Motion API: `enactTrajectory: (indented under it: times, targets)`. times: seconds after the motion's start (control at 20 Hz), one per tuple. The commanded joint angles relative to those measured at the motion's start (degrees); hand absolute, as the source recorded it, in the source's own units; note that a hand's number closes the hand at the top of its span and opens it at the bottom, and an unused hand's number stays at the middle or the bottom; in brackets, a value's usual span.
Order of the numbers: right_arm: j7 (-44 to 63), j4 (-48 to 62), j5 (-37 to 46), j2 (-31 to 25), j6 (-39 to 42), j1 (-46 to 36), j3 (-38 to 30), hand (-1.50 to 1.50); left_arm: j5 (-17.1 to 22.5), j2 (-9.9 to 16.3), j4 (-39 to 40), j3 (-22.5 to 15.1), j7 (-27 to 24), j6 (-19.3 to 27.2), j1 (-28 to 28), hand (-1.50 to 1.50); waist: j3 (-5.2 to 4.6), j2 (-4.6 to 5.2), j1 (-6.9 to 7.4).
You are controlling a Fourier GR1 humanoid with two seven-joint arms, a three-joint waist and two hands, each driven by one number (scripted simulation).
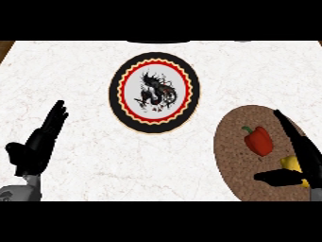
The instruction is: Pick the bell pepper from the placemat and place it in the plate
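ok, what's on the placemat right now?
A red bell pepper lies on the round brown placemat. A yellow object sits beside it, mostly covered by the open right hand, so its shape is unclear.

1. Marble surface [80, 90] lies bare between the plate [154, 92] and the left hand [41, 139]; wide passage there.
2. Strip of bare surface separates the plate from the placemat [236, 156]; the two are near but do not touch.
3. Bell pepper [258, 140] sits on the placemat, open room on its left and far sides.
4. Right hand [306, 158], fingers extended, lies just right of the pepper, over the mat, partly covering a yellow object [291, 164].
5. Plate holds nothing; approach from above is unobstructed.
6. Left hand rests open at lower left, well apart from everything.
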Motion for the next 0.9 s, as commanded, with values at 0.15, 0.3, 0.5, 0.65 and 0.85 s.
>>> enactTrajectory:
  times: [0.15, 0.3, 0.5, 0.65, 0.85]
  targets:
    - [-4.8, 9.5, 1.3, 1.3, 2.0, -6.0, -3.1, -1.5, -0.6, 0.0, 0.2, 3.0, 0.4, -3.1, 0.0, 0.0, 0.14, 0.1, 0.05]
    - [-2.4, 7.8, 2.9, 2.3, 4.7, -9.0, 1.0, 1.5, -2.7, -3.2, 0.8, 1.0, -1.8, -0.1, 0.2, 0.0, 0.12, 0.14, 0.12]
    - [-8.4, 10.6, 4.5, 4.1, 1.5, -6.8, 0.3, 1.5, -0.9, -0.1, 4.7, 4.8, -3.1, -4.6, -1.4, 0.0, 0.12, 0.13, -0.08]
    - [-10.6, 12.9, 5.1, 4.4, 0.8, -8.2, -0.8, 1.5, -2.4, -3.0, -1.0, 2.5, 1.8, -1.7, -0.2, 0.0, 0.14, 0.1, 0.03]
    - [-12.1, 5.8, 8.4, 5.6, -6.1, -4.3, -1.1, 1.5, -3.2, -3.8, 0.3, 2.3, -1.9, -2.0, 1.5, 0.0, 0.12, 0.02, -0.28]
